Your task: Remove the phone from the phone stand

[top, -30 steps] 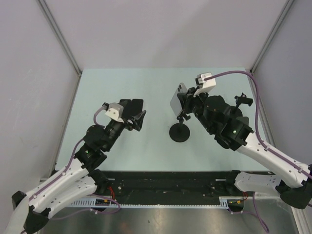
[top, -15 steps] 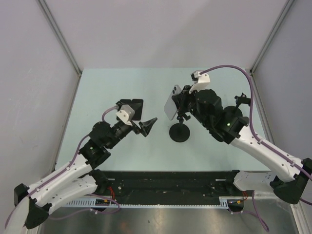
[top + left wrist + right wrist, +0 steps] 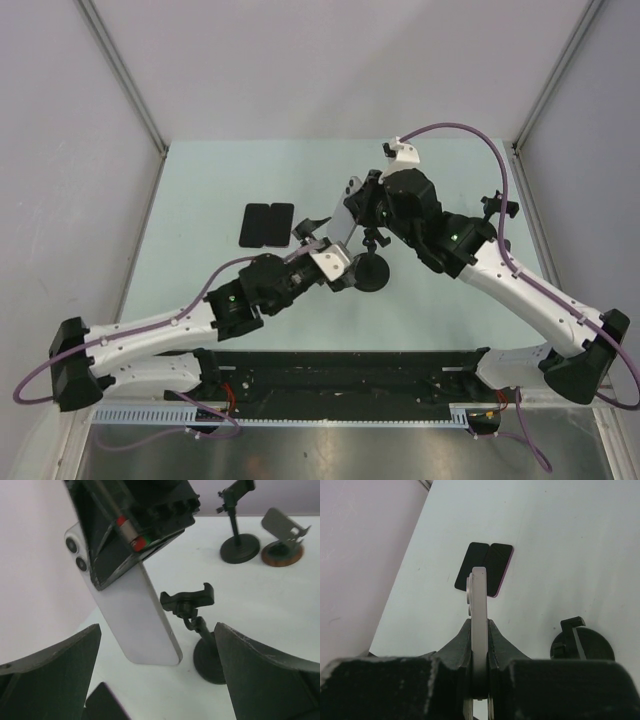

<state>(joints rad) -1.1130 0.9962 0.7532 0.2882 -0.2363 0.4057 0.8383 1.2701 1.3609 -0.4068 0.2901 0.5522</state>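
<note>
The silver phone (image 3: 349, 212) is clamped edge-on between the pads of my right gripper (image 3: 479, 630), held in the air up and left of the stand. It shows tilted in the left wrist view (image 3: 137, 615), camera lenses at the top. The black phone stand (image 3: 370, 270) stands on the table with its clamp (image 3: 187, 599) empty; its base shows in the right wrist view (image 3: 581, 643). My left gripper (image 3: 312, 232) is open and empty, its wide fingers (image 3: 50, 675) framing the phone's lower end and the stand from close by.
Two dark flat phones lie side by side on the table (image 3: 268, 222), also in the right wrist view (image 3: 485, 569). A second black stand (image 3: 240, 540) and a grey stand on a wooden base (image 3: 282, 545) sit at the table's right side (image 3: 497, 207).
My right gripper has carried the phone left and away from the stand's clamp. My left arm has swung right, from beside the dark flat phones to just in front of the stand.
</note>
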